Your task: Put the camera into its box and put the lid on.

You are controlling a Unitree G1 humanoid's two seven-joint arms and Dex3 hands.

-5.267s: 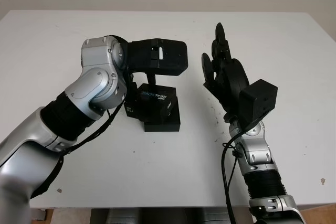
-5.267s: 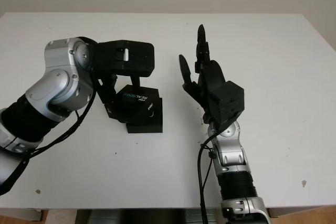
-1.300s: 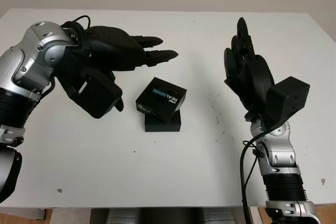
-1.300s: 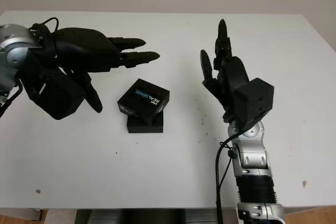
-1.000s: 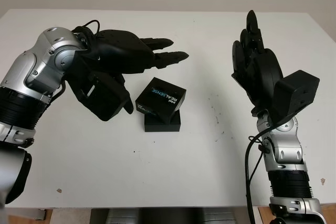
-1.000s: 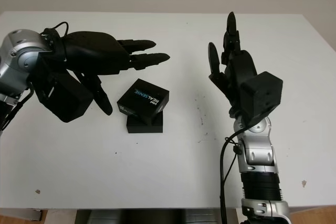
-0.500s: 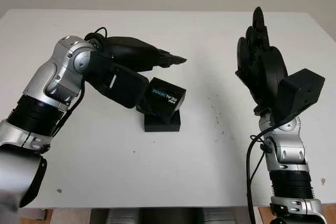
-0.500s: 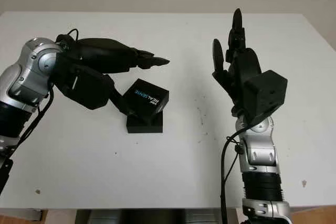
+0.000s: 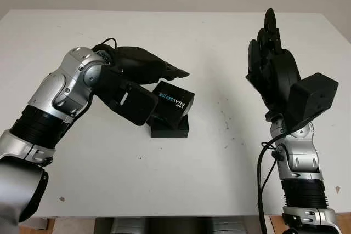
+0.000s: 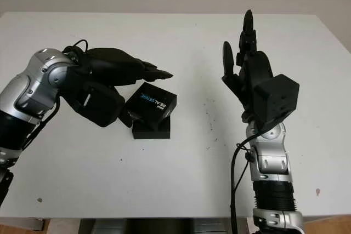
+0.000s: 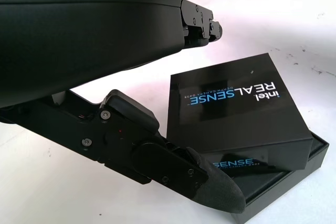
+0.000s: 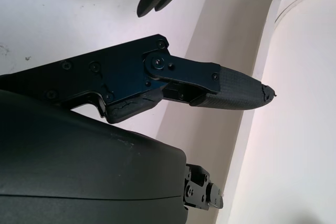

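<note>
Fingers (image 11: 212,186) of the left hand (image 9: 143,72) are seen stretched out around the lid (image 9: 173,102) without gripping it: in the left wrist view one padded finger is placed low beside the lid's near side face, while the others reach over its top, apart from it. Whether the padded tip touches the lid cannot be told. The hand holds nothing and is open.

Nearest to the robot, on the white table (image 9: 164,173), the black box (image 9: 171,129) is found, a little left of the middle. The lid, marked "intel REALSENSE", is laid crooked on the box, turned at an angle to it and tilted, so that the box's rim is left showing at the near side. The camera itself cannot be made out.

Further to the right, well apart from the box, the right hand (image 9: 271,61) is held nearly level above the table, open, with its fingers pointed forward, away from the robot, and nothing in them.
</note>
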